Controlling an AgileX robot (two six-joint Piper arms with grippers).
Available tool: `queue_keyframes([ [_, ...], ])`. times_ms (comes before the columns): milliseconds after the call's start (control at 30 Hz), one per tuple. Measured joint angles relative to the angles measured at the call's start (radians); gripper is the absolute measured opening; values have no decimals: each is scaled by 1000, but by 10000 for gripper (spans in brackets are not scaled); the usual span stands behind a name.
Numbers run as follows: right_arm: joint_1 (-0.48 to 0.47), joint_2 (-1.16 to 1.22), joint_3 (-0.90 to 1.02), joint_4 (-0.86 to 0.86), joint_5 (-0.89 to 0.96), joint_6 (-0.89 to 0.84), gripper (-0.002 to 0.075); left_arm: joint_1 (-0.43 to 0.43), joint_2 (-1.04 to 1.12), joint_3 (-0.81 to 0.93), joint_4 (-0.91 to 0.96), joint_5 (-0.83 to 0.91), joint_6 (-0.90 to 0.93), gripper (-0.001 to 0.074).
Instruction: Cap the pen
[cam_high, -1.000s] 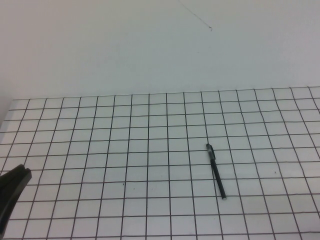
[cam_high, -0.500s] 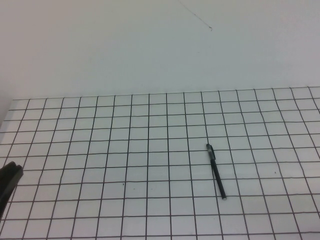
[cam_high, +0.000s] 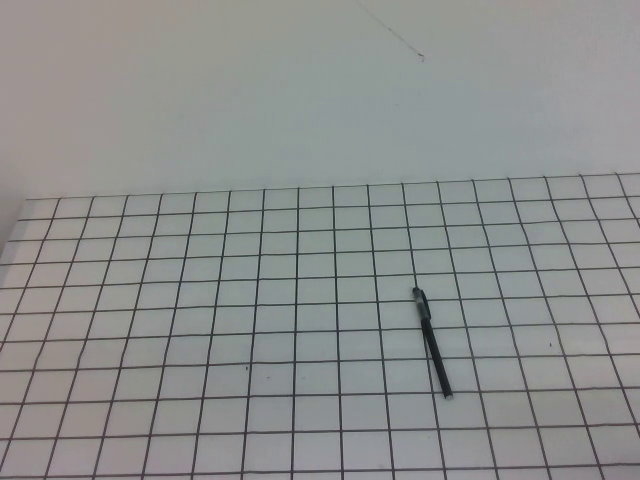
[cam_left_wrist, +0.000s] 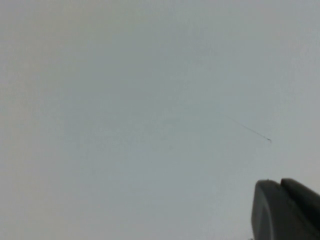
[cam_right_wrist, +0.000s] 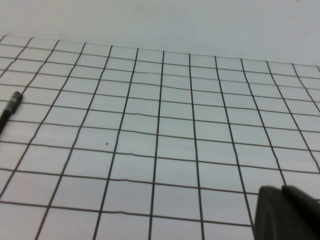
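While pen (cam_high: 432, 342) lies right-centre | left claw (cam_left_wrist: 285, 210) raised | right claw (cam_right_wrist: 287, 212) shut

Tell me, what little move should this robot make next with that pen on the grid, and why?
Probably nothing more than holding back. The pen lies alone on the grid table, and its far end looks like it already wears a cap. The left tool is out of the high view, aimed at the blank wall, and the right tool sits low near the table, both away from the pen.

Left gripper (cam_left_wrist: 287, 210) and right gripper (cam_right_wrist: 285, 212) show dark, smooth, rounded casings.
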Motion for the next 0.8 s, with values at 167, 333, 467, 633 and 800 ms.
queue_keyframes([
  [167, 0, 0, 0, 0, 0, 0, -3, 90, -20, 13, 0, 0, -47, -1],
  [333, 0, 0, 0, 0, 0, 0, -3, 108, -20, 13, 0, -40, -49, -1],
  [467, 0, 0, 0, 0, 0, 0, -3, 108, -20, 28, 0, -39, -56, -1],
  [633, 0, 0, 0, 0, 0, 0, -3, 112, -20, 59, 363, 32, -473, -1],
  [800, 0, 0, 0, 0, 0, 0, -3, 113, -20, 61, 1231, 185, -1422, -1],
])
